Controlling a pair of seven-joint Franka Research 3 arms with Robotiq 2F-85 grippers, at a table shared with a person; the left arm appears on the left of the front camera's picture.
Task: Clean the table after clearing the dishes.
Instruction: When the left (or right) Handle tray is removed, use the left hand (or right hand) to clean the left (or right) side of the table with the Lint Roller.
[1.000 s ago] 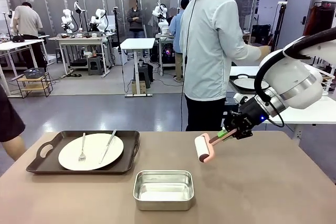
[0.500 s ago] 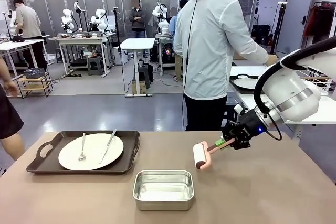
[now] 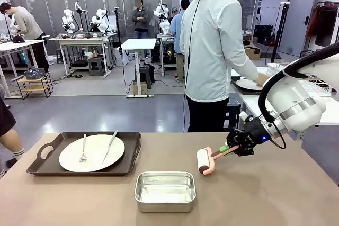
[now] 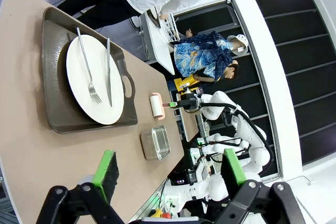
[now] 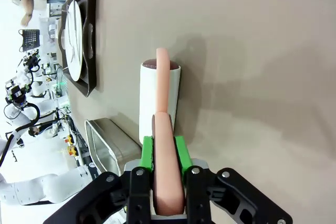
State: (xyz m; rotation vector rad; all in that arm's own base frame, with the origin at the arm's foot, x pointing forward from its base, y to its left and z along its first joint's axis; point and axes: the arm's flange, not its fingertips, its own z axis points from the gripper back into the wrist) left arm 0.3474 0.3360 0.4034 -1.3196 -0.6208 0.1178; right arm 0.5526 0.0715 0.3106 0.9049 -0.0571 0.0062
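The tan table (image 3: 265, 194) carries a dark handled tray (image 3: 47, 165) at its left, holding a white plate (image 3: 91, 153) with a fork and knife. My right gripper (image 3: 229, 148) is shut on the pink handle of a white roller (image 3: 203, 161), whose roll is down at the tabletop right of centre. In the right wrist view the green pads (image 5: 148, 153) clamp the handle, with the roller (image 5: 152, 98) ahead. My left gripper (image 4: 169, 166) hangs open and empty, high above the table (image 4: 31, 156), pointing nearly level across it.
A square steel tin (image 3: 164, 190) stands near the front edge, just left of the roller. A person (image 3: 212, 51) stands at the far side, turned away, one hand at another white plate (image 3: 249, 84) on a white side table at the right.
My right gripper has lowered the roller toward the tabletop and tilted it flatter. The person has lowered a hand to the plate on the side table.
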